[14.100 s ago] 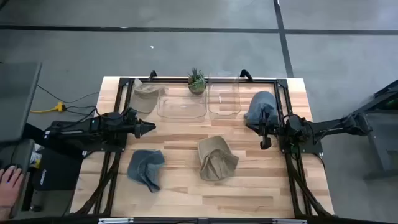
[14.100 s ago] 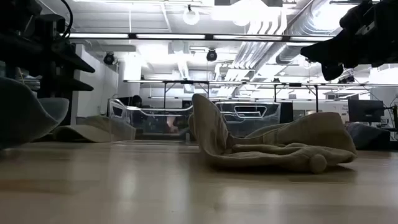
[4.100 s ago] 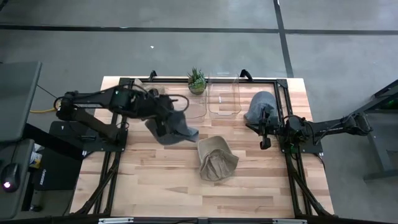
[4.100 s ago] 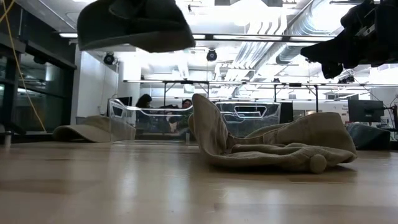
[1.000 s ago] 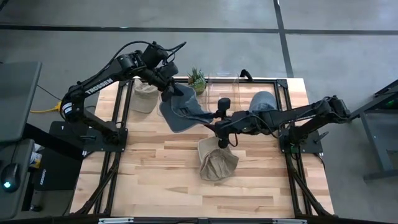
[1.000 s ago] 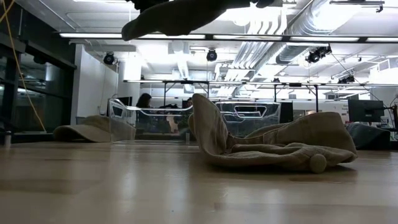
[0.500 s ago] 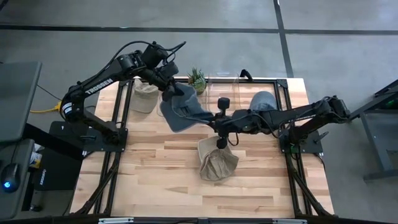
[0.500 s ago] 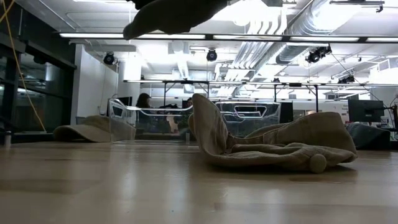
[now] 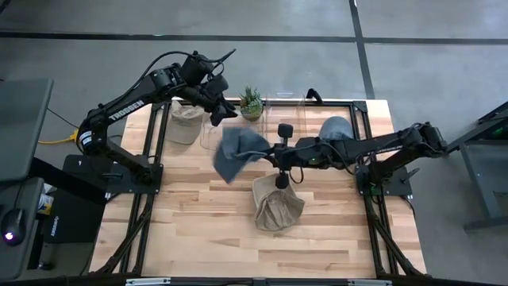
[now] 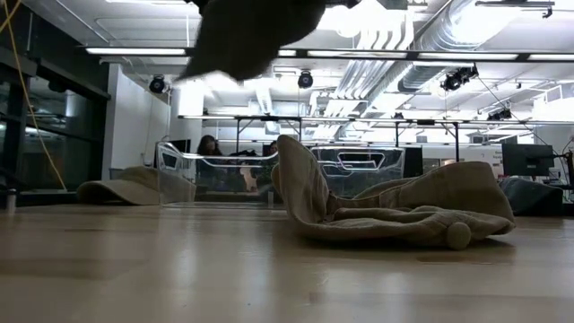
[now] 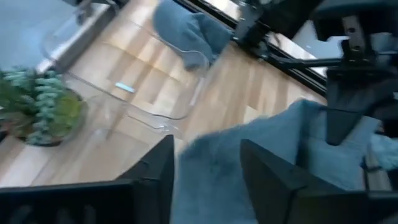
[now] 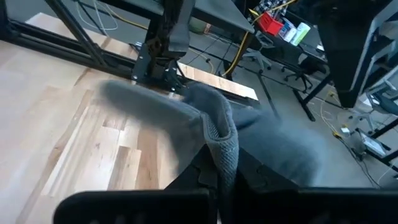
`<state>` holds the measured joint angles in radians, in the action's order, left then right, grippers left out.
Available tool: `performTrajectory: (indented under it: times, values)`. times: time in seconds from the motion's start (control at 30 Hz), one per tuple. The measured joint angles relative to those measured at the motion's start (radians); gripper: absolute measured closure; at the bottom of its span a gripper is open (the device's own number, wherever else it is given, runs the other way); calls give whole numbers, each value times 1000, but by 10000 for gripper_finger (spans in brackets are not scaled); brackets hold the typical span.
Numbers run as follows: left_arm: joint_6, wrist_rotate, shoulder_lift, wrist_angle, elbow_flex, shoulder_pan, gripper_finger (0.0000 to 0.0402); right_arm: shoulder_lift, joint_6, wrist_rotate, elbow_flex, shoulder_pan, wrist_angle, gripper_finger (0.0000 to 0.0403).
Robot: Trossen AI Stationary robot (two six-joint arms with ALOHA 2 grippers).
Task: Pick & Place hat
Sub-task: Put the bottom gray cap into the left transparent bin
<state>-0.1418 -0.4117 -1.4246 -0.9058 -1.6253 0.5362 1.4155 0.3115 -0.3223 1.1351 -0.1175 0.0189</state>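
Blue-grey hat (image 9: 236,151) hangs mid-frame above the table (image 9: 333,238), pinched in the right gripper (image 9: 274,153); left gripper (image 9: 216,114) released, jaws apart. Best carried level to the clear bin (image 9: 286,127), upper centre.

Two dark, jointed arms — white lettering along the left arm (image 9: 127,106), black cables looping beside it.

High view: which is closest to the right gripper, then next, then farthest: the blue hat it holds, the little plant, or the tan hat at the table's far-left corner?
From the right gripper:
1. Blue hat, in its grip, hanging mid-table.
2. Little plant, at the back edge.
3. Tan hat, far-left corner.
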Motion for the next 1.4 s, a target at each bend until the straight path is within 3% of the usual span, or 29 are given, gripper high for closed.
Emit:
performTrajectory:
  times: [0.2,0.37,0.57,0.63,0.83,1.0,1.23,1.4]
  values:
    - [-21,64,0,-1,0,0,189,0,-59,-9,0,24,0,402]
    - [-69,68,3,-4,0,1,182,24,-99,-44,0,43,-15,402]
    - [-85,198,8,-25,0,9,181,58,-105,-81,40,46,-13,403]
    - [-91,199,8,-36,0,34,181,58,-91,-68,57,46,-6,403]
    - [-94,52,-17,-71,0,127,181,55,-41,-18,124,43,108,403]
    - [-144,-129,-21,-71,0,208,181,53,51,-160,189,30,224,403]
    - [-188,-247,-21,-69,0,236,181,52,105,-326,279,85,231,402]
    - [-264,-306,-22,-39,0,236,181,52,235,-359,347,131,189,402]
